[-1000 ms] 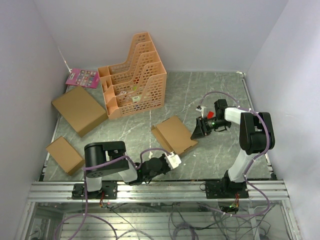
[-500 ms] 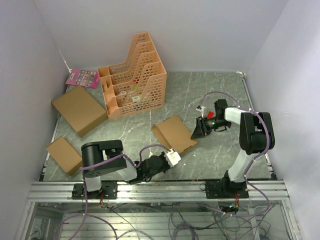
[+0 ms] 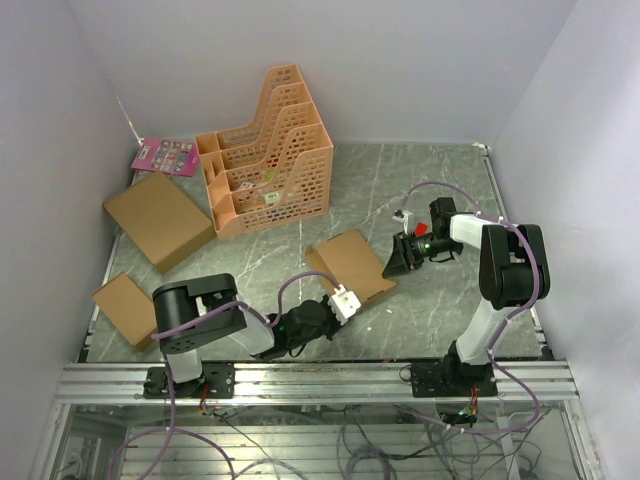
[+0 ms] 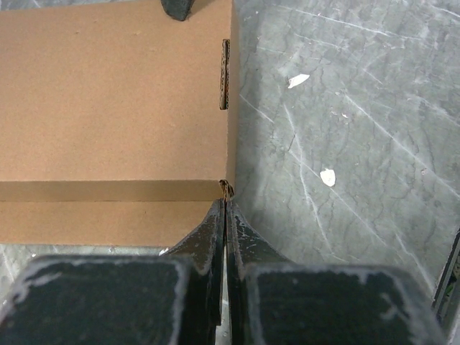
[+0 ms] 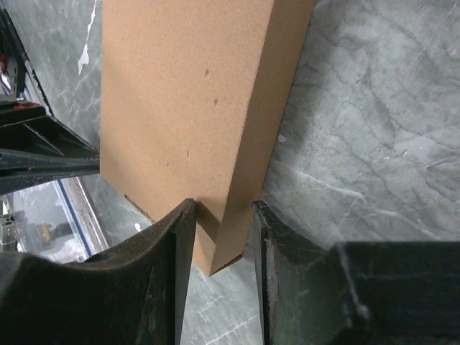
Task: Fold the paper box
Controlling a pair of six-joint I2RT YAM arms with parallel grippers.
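Your box (image 3: 350, 263) lies flat near the middle of the table (image 3: 430, 180), between the two grippers, its long axis slanting from far-left to near-right. Your left arm (image 3: 255, 335) lies low along the near edge and reaches right. The left gripper (image 4: 226, 205) is clenched on the thin cardboard edge at the box's near corner. Your right arm (image 3: 505, 265) rises from its base and folds back leftward. The right gripper (image 5: 221, 212) grasps the box's right end, a finger on either side of its wall.
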